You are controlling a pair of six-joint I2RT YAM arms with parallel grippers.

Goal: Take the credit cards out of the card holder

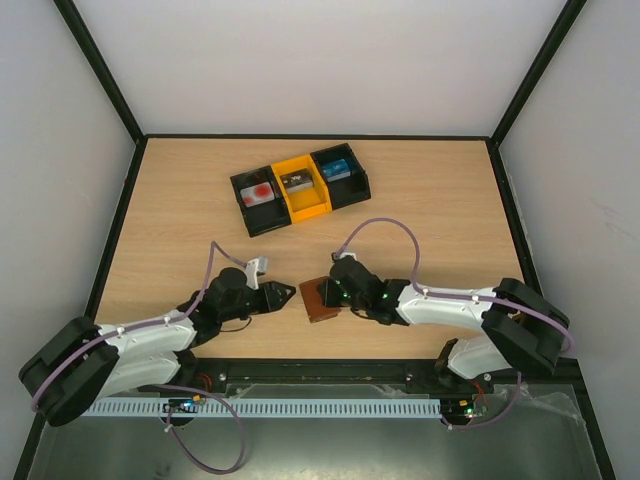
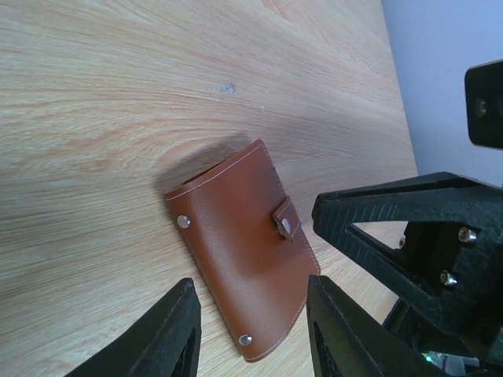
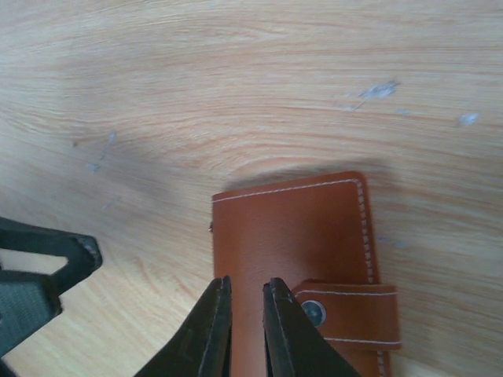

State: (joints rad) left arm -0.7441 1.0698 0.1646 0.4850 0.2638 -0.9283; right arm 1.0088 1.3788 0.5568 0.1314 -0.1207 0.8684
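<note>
The wallet [image 1: 322, 300] lies shut on the table [image 1: 420, 220] near its front edge, brown outside up and tab [image 2: 287, 220] snapped, so its pockets and any cards inside are hidden. The right gripper [image 3: 247, 281] hangs right over it, fingers barely apart with a thin slit between them and nothing in it; whether the tips touch the leather cannot be told, and the wallet's lower edge is cut off there. The left gripper [image 2: 251, 287] sits just beside the wallet, fingers partly open and holding nothing. Farther back stands a three-part tray [image 1: 312, 210]; its small contents, one whitish with a red spot [image 1: 260, 192], are too tiny to identify.
</note>
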